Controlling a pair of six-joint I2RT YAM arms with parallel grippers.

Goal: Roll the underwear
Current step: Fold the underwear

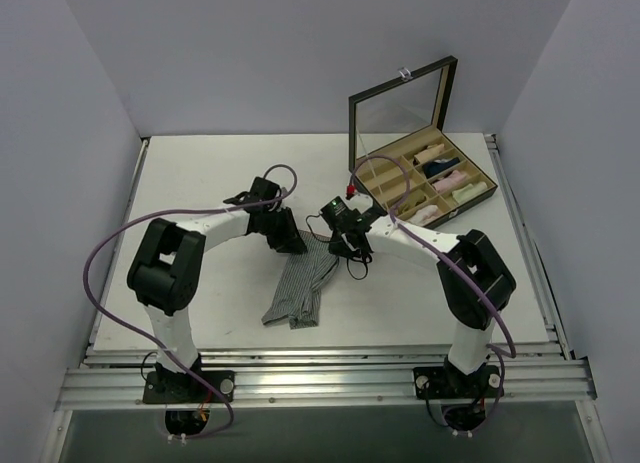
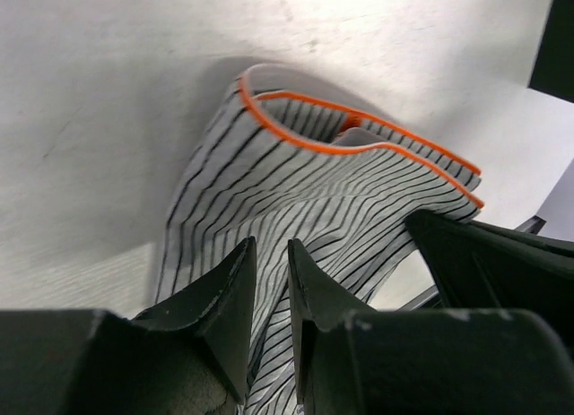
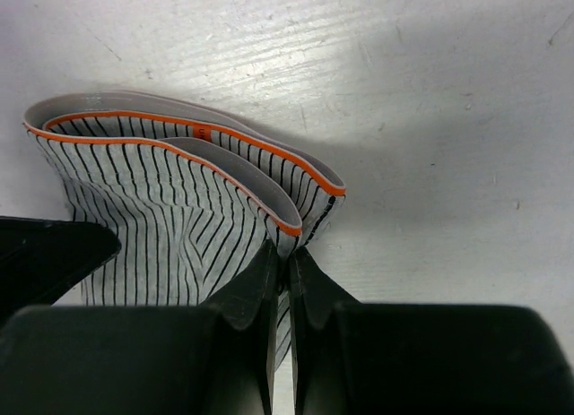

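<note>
My left end effector [image 2: 269,245] is low over the worktop [image 1: 200,183] with its fingers a narrow gap apart. A ridge of the underwear [image 2: 296,191] runs up into that gap. I cannot tell whether I am pinching the cloth or only straddling it. Just ahead of those fingers the orange-edged waistband stands up off the surface in an open loop. That suggests the top edge is being lifted so it can be turned over on itself. To the right, my right end effector [image 3: 283,249] has its fingers closed together on the near corner of the same waistband, with striped cloth caught between them. I judge that this hold keeps the corner raised and the band taut between my two arms, so the first turn of the roll starts straight. The rest of the garment trails flat behind both end effectors, toward my bases. Well off to the right of my right end effector an open box [image 1: 470,205] holds small rolled garments in compartments.
</note>
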